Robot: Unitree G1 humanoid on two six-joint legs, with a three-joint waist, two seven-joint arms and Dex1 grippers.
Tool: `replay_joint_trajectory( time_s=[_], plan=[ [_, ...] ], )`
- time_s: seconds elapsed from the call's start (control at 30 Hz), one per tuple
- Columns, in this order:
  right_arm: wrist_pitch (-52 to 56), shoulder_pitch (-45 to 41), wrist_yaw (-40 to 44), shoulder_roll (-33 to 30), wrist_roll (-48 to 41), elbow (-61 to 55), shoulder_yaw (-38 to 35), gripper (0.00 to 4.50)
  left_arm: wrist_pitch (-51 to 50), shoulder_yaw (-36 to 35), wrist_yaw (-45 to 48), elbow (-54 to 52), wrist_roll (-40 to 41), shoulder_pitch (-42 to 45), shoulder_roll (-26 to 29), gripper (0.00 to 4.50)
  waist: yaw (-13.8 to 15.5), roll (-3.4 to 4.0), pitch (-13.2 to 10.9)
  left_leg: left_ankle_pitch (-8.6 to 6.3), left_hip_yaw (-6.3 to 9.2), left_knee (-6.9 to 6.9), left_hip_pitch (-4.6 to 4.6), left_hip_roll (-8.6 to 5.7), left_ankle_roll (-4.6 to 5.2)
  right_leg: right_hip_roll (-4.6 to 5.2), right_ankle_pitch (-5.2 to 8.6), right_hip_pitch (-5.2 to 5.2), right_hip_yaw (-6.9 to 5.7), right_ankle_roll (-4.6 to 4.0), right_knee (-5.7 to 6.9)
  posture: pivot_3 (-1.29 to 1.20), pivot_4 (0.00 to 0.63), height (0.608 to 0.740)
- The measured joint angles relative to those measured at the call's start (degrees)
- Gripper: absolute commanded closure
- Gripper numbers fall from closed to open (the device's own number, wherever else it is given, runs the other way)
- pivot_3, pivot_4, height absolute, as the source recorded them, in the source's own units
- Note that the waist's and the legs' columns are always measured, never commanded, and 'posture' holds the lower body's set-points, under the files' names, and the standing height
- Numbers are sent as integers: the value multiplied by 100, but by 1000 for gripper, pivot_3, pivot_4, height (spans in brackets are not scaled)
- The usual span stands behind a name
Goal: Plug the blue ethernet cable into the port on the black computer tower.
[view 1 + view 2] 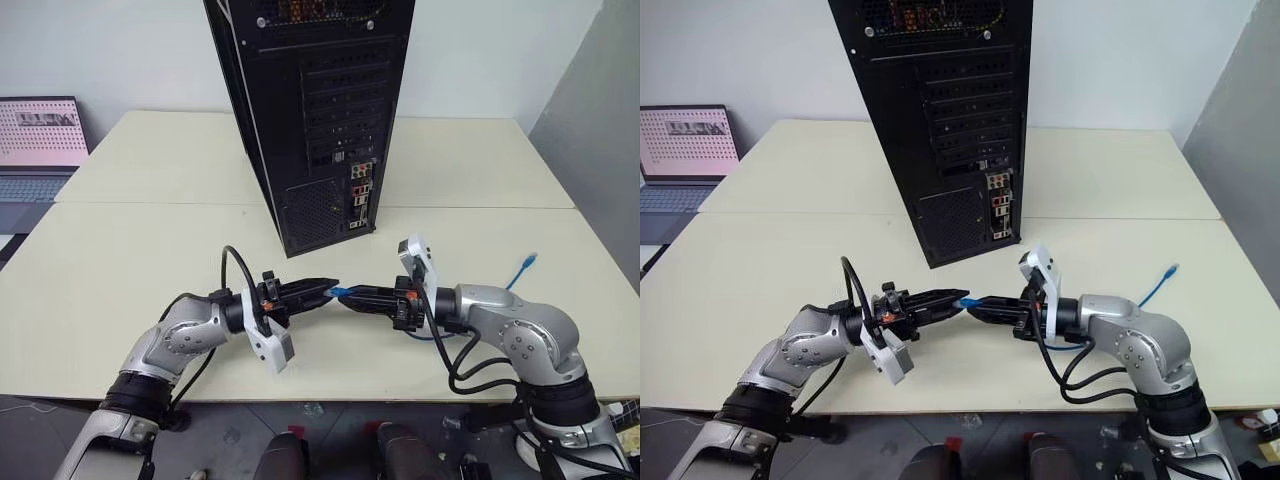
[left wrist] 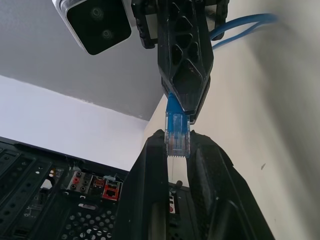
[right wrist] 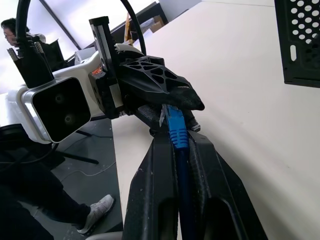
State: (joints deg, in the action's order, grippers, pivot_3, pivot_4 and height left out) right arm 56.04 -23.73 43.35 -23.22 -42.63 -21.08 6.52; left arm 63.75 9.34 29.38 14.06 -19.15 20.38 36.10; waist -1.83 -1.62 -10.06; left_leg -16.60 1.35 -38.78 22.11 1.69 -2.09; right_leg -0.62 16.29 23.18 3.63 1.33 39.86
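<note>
- Left eye view: my left pincer (image 1: pixel 322 290) and right pincer (image 1: pixel 347 296) meet tip to tip above the worktop (image 1: pixel 120 280), before the black computer tower (image 1: pixel 315 110).
- Left wrist view: both clamped on the blue ethernet cable (image 2: pixel 176 131) plug end.
- Right wrist view: cable runs between my right fingers (image 3: pixel 160 185).

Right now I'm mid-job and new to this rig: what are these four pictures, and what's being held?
Two pictures come from the robot's head, looking down over its arms; two from cameras on its wrists. The left gripper and right gripper meet tip to tip above the cream table. Both are shut on the blue ethernet cable: the left pinches its clear plug, the right the cord behind it. The free end lies on the table. Behind stands the black computer tower; a laptop sits left.
</note>
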Motion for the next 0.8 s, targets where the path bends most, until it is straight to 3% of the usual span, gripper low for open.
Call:
replay_joint_trajectory(
  time_s=[0.27, 0.33, 0.47, 0.67, 0.8],
  plan=[
    [119, -5, 9, -51, -146, 62, -19, 4499, 21, 66, -73, -11, -68, -16, 30, 4229, 0, 0, 0, 0, 0, 1, 0, 0, 0, 0, 0, 0, 0, 0, 0, 0, 150, 740],
    [169, -5, 9, -63, -156, 67, -22, 4499, -21, 154, -62, -11, -3, -16, 74, 3527, 0, 0, 0, 0, 0, 1, 0, 0, 0, 0, 0, 0, 0, 0, 0, 0, 150, 740],
    [199, -6, -17, -77, -166, 126, -73, 4499, -292, 334, 102, -19, 253, -89, 157, 2576, -1, 2, -1, 0, 0, 1, 0, 0, 0, 0, 0, 0, 0, 0, -1, 0, 150, 740],
    [169, -10, -132, -86, -164, 125, -321, 4499, -1041, 389, 335, -60, 754, -309, 188, 1619, -2, 2, -1, 0, 1, 2, 1, 0, 0, 0, 1, 1, -1, 1, -2, 0, 150, 740],
    [-343, -18, -664, -75, 181, 77, -603, 4499, -3180, 201, 391, -796, 1809, -762, -63, 1221, -7, 4, -3, 0, 0, 2, 4, 1, 0, 1, 5, 2, 0, 9, -4, 0, 150, 740]
  ],
)
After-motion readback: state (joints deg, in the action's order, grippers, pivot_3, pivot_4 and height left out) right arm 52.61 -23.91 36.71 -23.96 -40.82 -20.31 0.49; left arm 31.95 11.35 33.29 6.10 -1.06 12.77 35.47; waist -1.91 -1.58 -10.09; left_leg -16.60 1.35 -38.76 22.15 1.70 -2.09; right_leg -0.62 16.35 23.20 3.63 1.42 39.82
